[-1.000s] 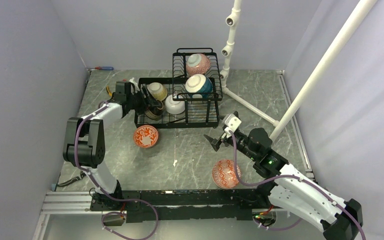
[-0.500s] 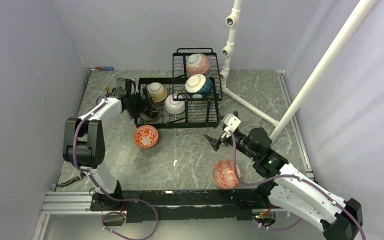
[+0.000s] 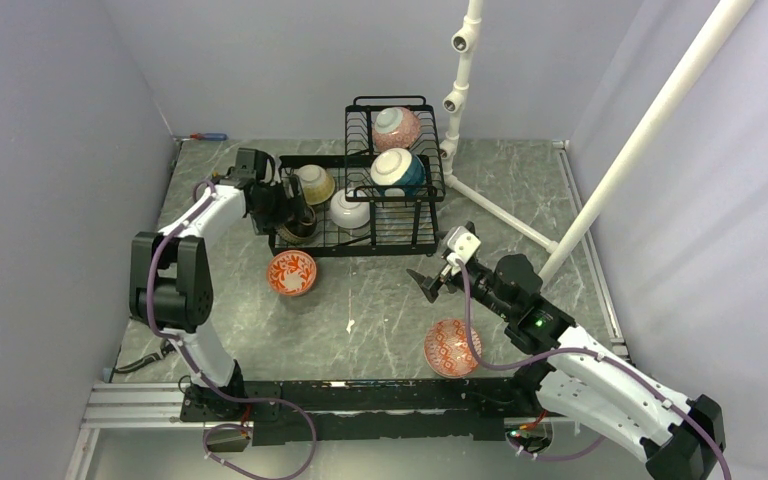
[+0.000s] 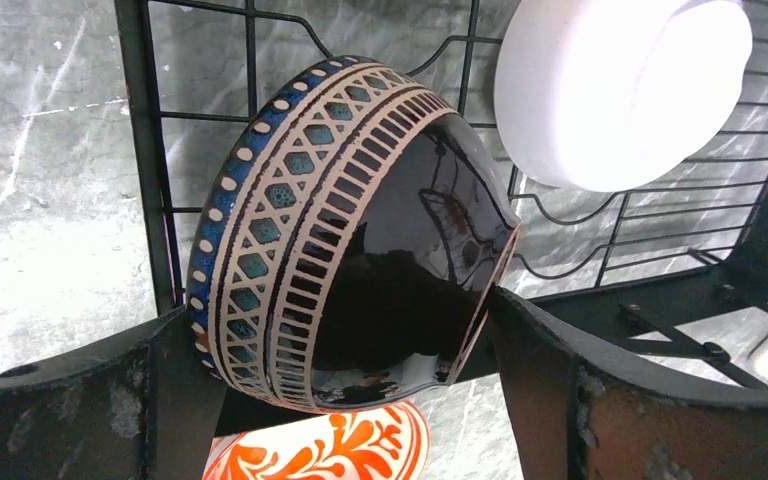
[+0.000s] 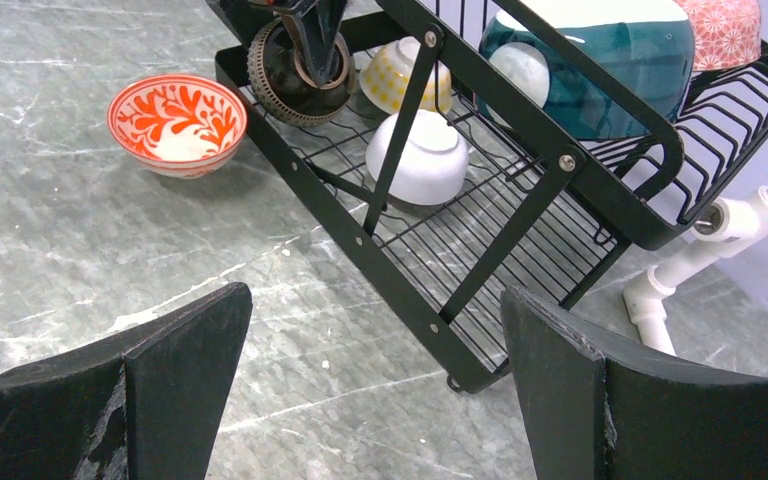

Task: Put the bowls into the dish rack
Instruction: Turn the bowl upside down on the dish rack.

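The black wire dish rack (image 3: 355,248) stands at the back middle. My left gripper (image 3: 295,215) is at its left end, open. A blue-patterned bowl (image 4: 340,230) with a dark inside lies between the jaws, on its side on the rack wires. Beside it lie a cream-yellow bowl (image 3: 313,182) and a white bowl (image 3: 349,209). The raised tier (image 3: 392,101) holds a teal-and-white bowl (image 3: 397,171) and a pink bowl (image 3: 396,127). On the table sit an orange-patterned bowl (image 3: 291,272) and a red-patterned bowl (image 3: 452,346). My right gripper (image 3: 428,285) hovers open and empty before the rack's right front corner.
A white pipe stand (image 3: 457,100) rises behind the rack's right end. Its long slanted pipe (image 3: 640,140) crosses above the right side. A mostly blue-handled tool (image 3: 207,136) lies at the back left corner. Grey walls close in on both sides.
My left gripper has opened wider and drawn back a little to the left. The blue-patterned bowl stays in the rack. The right arm has not moved.
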You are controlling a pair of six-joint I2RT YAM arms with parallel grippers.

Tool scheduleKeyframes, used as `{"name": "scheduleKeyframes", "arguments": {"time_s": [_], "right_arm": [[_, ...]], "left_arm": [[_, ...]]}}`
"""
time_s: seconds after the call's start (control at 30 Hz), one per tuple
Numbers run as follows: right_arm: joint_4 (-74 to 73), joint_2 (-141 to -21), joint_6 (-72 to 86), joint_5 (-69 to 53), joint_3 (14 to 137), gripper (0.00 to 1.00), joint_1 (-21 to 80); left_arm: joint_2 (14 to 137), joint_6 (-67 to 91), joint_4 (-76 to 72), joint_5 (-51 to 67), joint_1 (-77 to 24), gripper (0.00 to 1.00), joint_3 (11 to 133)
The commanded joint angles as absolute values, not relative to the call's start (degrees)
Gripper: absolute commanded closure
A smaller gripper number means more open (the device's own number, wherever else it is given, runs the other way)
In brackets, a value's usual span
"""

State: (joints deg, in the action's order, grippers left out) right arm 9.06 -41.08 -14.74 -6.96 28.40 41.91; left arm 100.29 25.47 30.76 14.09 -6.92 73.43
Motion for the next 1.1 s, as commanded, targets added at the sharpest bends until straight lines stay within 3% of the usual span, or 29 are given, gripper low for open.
{"name": "scheduleKeyframes", "arguments": {"time_s": [0.0, 0.07, 0.27, 0.57, 0.73, 1.07], "right_arm": [[10.0, -41.5, -13.8, -7.9, 31.4, 0.0, 41.7], [10.2, -41.9, -13.6, -7.9, 31.5, 0.0, 41.8], [10.1, -42.1, -13.5, -7.8, 31.8, 0.0, 41.7], [9.3, -41.8, -13.9, -7.4, 32.0, 0.0, 41.7], [9.3, -41.8, -13.8, -7.4, 31.7, 0.0, 41.8], [9.6, -42.3, -13.6, -7.8, 31.7, 0.0, 41.8]], "left_arm": [[101.8, 20.8, 37.2, 12.4, -7.7, 0.12, 76.9], [102.7, 20.6, 38.2, 13.5, -7.7, 0.17, 78.0], [104.4, 20.5, 36.0, 17.0, -7.7, 0.22, 78.7], [108.2, 19.8, 30.6, 32.3, -7.7, 0.38, 80.7], [106.4, 22.2, 25.7, 37.3, -7.8, 0.37, 77.3], [107.6, 19.1, 36.5, 24.4, -7.7, 0.21, 80.5]]}}
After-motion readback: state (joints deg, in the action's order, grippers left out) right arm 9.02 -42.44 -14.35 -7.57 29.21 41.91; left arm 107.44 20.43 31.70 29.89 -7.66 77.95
